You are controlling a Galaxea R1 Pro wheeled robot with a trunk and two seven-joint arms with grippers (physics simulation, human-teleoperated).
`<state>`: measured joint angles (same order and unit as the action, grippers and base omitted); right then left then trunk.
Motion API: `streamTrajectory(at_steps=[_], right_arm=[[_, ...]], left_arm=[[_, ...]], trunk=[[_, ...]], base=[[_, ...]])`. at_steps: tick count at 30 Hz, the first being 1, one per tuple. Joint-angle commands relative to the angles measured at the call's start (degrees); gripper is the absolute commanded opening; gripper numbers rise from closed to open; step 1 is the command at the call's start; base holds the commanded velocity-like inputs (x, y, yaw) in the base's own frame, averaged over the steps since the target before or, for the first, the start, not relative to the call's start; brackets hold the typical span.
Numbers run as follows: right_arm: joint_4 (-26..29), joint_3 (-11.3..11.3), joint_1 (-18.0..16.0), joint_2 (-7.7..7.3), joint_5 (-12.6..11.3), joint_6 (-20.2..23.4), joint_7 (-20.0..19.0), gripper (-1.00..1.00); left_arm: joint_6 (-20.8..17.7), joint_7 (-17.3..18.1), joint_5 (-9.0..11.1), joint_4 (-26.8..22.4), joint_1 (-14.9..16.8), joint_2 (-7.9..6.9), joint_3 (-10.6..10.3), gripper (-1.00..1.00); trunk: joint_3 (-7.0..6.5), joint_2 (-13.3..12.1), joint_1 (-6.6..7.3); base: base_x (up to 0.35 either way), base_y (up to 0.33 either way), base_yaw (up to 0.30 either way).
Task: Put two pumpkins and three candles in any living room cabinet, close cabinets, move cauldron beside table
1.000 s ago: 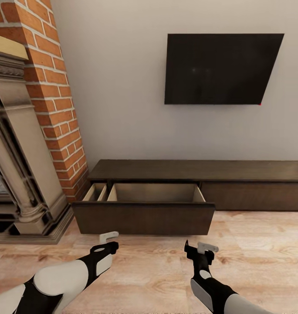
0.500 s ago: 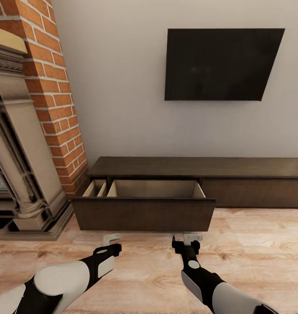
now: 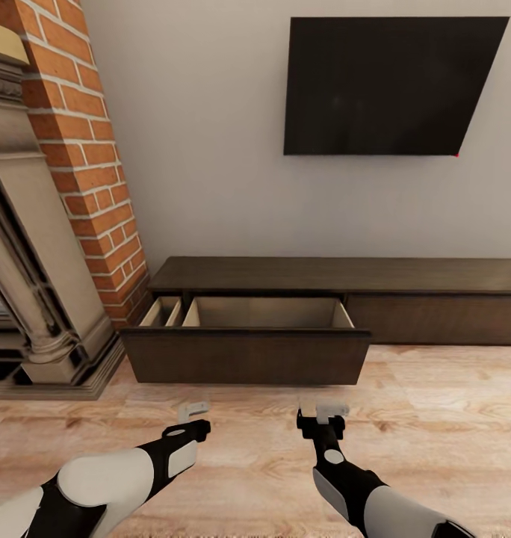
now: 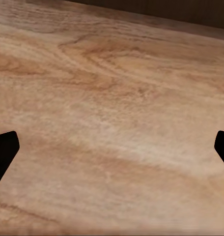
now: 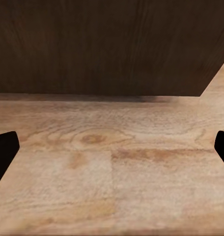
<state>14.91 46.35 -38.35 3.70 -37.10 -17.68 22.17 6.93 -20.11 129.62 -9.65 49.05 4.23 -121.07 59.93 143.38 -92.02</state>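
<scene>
The view has shifted lower; the cabinet (image 3: 338, 275) drawer (image 3: 246, 357) stays open at centre, seemingly empty. Left tool (image 3: 193, 410) and right tool (image 3: 332, 409) are both spread apart, holding nothing.

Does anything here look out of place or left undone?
One thing: the long dark brown wooden cabinet has its left drawer pulled out over the pale wood floor, beige inside showing nothing in it. Nothing looks spilled or damaged.

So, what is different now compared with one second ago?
The right hand swung leftward and a little forward toward the pulled-out dark brown wooden cabinet drawer. The camera tilted, so the black wall screen sits higher in view. The left hand stayed put; both hands are open and empty, the drawer open.
</scene>
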Motion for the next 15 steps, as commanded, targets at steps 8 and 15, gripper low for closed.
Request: streamTrajectory(at_steps=[8, 15], right_arm=[[-0.14, 0.58, -0.06, -0.01, -0.55, -0.88, 0.24, 1.0], [-0.14, 0.59, -0.06, 0.07, -0.6, -1.89, 0.24, 1.0]], left_arm=[[0.54, -0.25, 0.56, -0.24, 0.08, -0.08, -0.48, 1.0], [2.48, -0.2, 0.63, -0.35, 0.08, -0.36, -0.48, 1.0]], trunk=[[0.73, 0.07, -0.06], [0.73, 0.07, -0.06]], base=[[0.003, 0.0, 0.0], [0.243, 0.109, 0.0]])
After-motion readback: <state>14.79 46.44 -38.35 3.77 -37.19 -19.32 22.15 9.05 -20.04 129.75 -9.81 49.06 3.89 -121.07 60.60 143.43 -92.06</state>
